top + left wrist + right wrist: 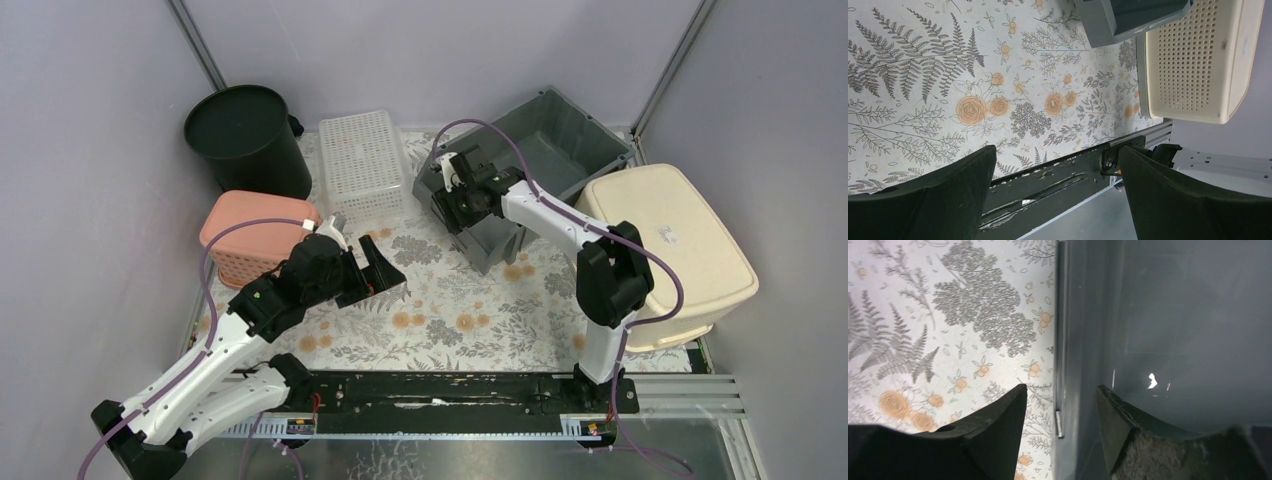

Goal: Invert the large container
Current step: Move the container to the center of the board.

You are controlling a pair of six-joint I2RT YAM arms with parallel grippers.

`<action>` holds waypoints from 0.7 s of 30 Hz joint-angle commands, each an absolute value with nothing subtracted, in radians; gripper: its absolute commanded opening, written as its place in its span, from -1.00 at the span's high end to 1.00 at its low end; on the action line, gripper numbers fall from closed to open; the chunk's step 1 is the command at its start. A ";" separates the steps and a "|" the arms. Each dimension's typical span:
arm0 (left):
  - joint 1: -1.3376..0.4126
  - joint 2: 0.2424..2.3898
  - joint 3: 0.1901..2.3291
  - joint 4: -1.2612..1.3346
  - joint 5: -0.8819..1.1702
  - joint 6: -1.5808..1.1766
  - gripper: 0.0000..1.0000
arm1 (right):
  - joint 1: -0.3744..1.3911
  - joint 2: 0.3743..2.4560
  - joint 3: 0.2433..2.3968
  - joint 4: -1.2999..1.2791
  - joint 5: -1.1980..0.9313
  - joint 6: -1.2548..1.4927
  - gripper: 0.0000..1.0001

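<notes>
1. At left, over the floral tabletop [450, 300] and just beside the pink basket [250, 225], the left gripper [385, 270] hangs with fingers [923, 200] wide apart, holding nothing.
2. Centre-rear: the grey container [575, 150], taken to be the large one, stands upright on the tabletop, mouth up. Not turned.
3. The right gripper [1060, 395] straddles its near wall, one finger outside and one inside. Fingers are apart, a gap shows on each side, and there is no clamp yet.
4. Status: approach looks done. Grip, lift and flip all remain.

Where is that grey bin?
Seen from above, the grey bin sits at the back right, between the white basket and the cream tub, with the right gripper straddling its wall.
</notes>
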State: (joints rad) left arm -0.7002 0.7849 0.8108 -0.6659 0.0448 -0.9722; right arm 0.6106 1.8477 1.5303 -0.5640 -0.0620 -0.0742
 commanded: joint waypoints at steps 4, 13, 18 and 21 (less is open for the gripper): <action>-0.701 0.770 0.805 -0.639 0.036 -0.965 -1.00 | 0.615 1.884 1.523 -0.446 0.003 -0.095 -0.22; -0.701 0.767 0.809 -0.648 0.029 -0.969 -1.00 | 0.617 1.940 1.521 -0.388 -0.003 -0.097 -0.13; -0.701 0.765 0.804 -0.650 0.025 -0.974 -1.00 | 0.617 1.974 1.534 -0.380 -0.008 -0.093 0.13; -0.701 0.766 0.803 -0.649 0.024 -0.974 -1.00 | 0.617 1.990 1.535 -0.376 -0.014 -0.088 0.15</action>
